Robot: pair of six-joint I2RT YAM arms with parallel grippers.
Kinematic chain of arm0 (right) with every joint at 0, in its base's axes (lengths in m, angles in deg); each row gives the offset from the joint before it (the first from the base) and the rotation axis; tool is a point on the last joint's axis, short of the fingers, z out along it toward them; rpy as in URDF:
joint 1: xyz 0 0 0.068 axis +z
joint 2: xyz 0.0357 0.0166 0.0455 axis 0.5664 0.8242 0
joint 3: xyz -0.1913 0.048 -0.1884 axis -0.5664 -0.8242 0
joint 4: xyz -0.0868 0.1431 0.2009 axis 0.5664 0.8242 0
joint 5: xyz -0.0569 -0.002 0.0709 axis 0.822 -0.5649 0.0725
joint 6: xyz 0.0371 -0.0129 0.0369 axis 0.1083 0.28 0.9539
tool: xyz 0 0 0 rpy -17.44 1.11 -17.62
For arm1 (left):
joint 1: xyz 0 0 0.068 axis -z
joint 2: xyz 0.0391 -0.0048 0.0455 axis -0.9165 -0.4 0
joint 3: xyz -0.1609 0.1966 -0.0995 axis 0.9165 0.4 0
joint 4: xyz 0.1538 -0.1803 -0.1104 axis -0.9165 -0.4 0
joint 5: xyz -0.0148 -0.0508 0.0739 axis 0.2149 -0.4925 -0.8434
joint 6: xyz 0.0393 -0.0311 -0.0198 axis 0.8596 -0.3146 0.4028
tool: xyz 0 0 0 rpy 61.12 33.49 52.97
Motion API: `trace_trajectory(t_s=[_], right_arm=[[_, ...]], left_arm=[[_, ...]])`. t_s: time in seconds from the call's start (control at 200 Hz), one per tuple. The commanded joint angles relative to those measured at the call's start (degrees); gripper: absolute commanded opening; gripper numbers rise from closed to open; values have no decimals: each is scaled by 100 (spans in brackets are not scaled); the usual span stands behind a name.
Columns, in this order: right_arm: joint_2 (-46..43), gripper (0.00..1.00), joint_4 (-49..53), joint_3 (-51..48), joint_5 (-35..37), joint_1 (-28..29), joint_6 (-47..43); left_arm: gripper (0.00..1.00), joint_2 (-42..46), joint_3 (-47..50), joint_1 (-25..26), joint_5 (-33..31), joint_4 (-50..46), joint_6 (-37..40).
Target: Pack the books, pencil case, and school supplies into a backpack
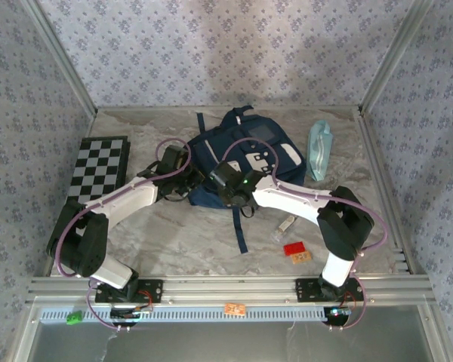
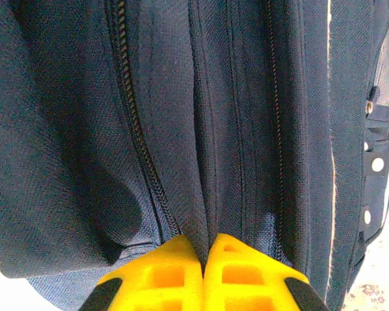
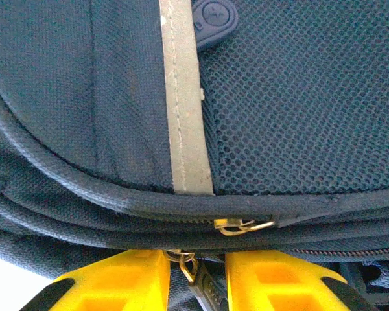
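Note:
The navy backpack (image 1: 245, 151) lies in the middle of the table, straps toward me. My left gripper (image 1: 183, 173) (image 2: 204, 253) is at its left side, shut on a fold of the navy fabric beside a zipper line (image 2: 133, 116). At the pack's near edge, my right gripper (image 1: 226, 185) (image 3: 196, 275) has its jaws apart. A dark zipper pull (image 3: 209, 288) on a metal ring hangs in the gap, against the fingers. The pale teal pencil case (image 1: 319, 149) lies right of the pack. The small whitish school supplies (image 1: 287, 224) rest on the table near my right arm. The books are out of view.
A black-and-white checkered board (image 1: 98, 167) lies at the left. A small red block (image 1: 294, 248) and an orange piece (image 1: 302, 257) sit near the right arm's base. A second brass zipper slider (image 3: 236, 225) sits on the upper zipper. Papered walls enclose the table.

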Motion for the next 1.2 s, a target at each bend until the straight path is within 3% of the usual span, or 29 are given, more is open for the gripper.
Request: trace_trajectory(t_s=[0.0, 0.215, 0.495, 0.645, 0.71, 0.83, 1.194], right_arm=[[29, 20, 115, -126, 220, -51, 136], [-345, 0, 28, -347, 385, -169, 154], [-1025, 0, -8, -1040, 93, -873, -1], [-1052, 0, 349, -923, 244, -832, -117], [-1088, 0, 94, -976, -135, -877, -145], [-1009, 0, -356, -888, -914, -679, 71], [56, 0, -876, 363, -1939, 16, 197]], left_arm=[[0, 124, 43, 1, -302, -99, -106], [0, 72, 52, -8, -562, -270, -150], [0, 52, 94, -328, -858, -381, -57], [0, 109, 43, -420, -886, -433, 15], [0, 126, 58, -423, -729, -280, 23], [0, 68, -54, -169, -654, -264, -96], [0, 242, 226, 155, -288, 568, -854]])
